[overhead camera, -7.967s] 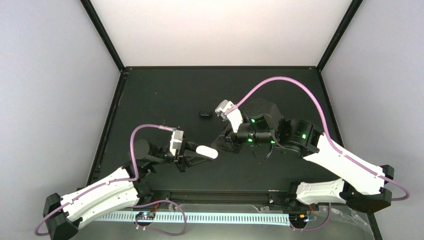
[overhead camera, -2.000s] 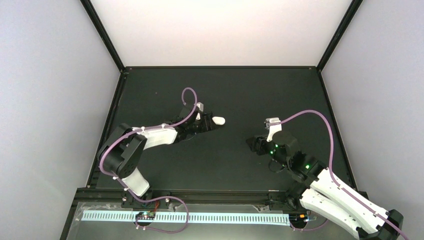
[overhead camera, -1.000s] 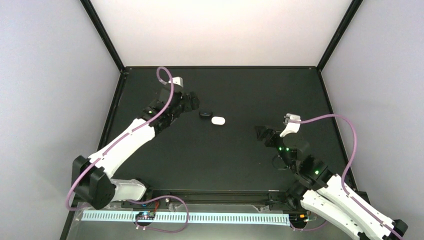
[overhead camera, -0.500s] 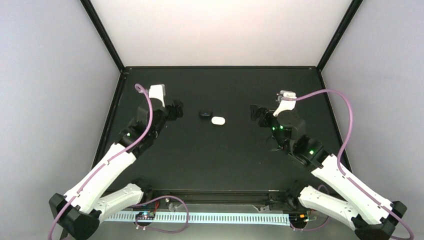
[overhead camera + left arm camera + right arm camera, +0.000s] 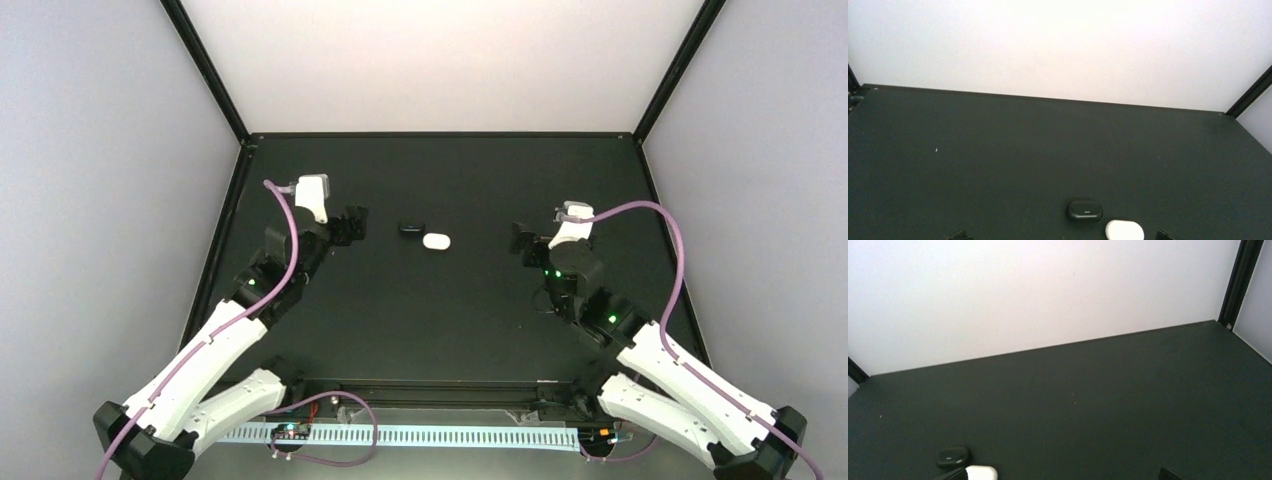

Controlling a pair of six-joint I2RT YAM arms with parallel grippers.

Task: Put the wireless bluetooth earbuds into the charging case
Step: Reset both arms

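Two shut, pebble-shaped charging cases lie side by side in the middle of the black table, a black charging case (image 5: pixel 410 228) (image 5: pixel 1084 210) (image 5: pixel 953 457) and a white charging case (image 5: pixel 436 241) (image 5: pixel 1124 231) (image 5: pixel 982 473). The earbuds are out of view. My left gripper (image 5: pixel 348 225) (image 5: pixel 1060 237) hovers left of the cases, open and holding nothing; only its fingertips (image 5: pixel 961 235) show at the bottom of the left wrist view. My right gripper (image 5: pixel 520 240) (image 5: pixel 1062 476) stands right of the cases, open and holding nothing, its left fingertip (image 5: pixel 955 474) in line with the white case.
The black table (image 5: pixel 450 320) is bounded by white walls and black corner posts (image 5: pixel 210 75) (image 5: pixel 675 75). The table's back edge (image 5: pixel 1048 97) shows in both wrist views. Purple cables (image 5: pixel 640 215) loop from each wrist. A white slotted strip (image 5: pixel 400 435) runs along the near edge.
The left gripper set the white case down beside the black one and drew back to the left. The right arm drew back to the right, level with the cases. Both cases stay put.
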